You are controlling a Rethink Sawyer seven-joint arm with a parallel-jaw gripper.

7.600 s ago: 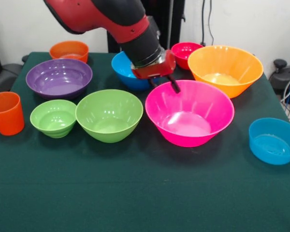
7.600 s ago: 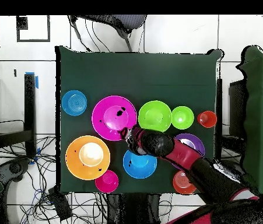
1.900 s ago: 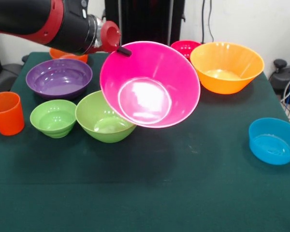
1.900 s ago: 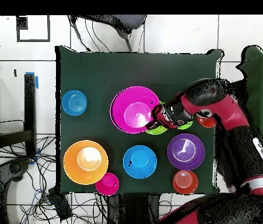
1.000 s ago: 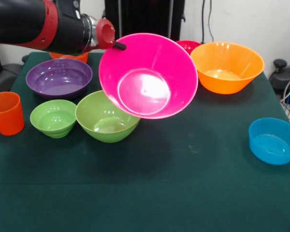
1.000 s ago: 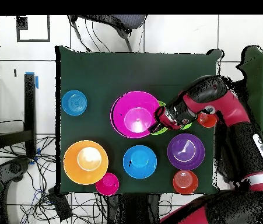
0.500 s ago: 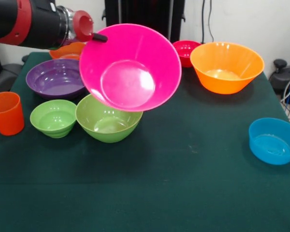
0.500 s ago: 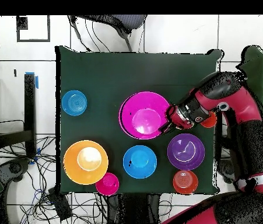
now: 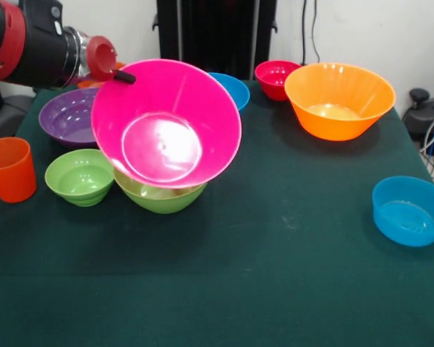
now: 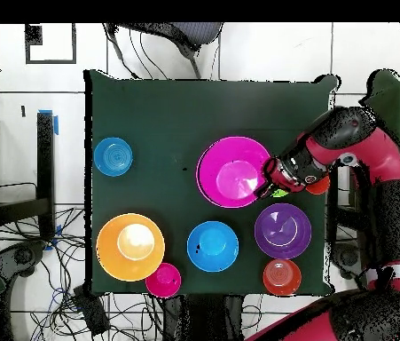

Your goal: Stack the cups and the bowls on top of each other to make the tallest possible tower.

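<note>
My claw [image 9: 123, 75] pinched the big pink bowl's [image 9: 166, 123] rim, bowl tilted, empty, hanging just over the medium green bowl [image 9: 159, 196] below me. Orange cup [image 9: 9, 168] stood empty, well apart on the surface [image 9: 275, 275].

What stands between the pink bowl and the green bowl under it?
Nothing visible. The end effector holds the pink bowl tilted by its rim, right above the medium green bowl, whose opening shows nothing inside.

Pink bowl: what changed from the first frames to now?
The pincer took the pink bowl by its rim, lifted it off the cloth and carried it, tilted, over the medium green bowl, which it now overlaps. The large orange bowl, purple bowl and orange cup stayed put.
</note>
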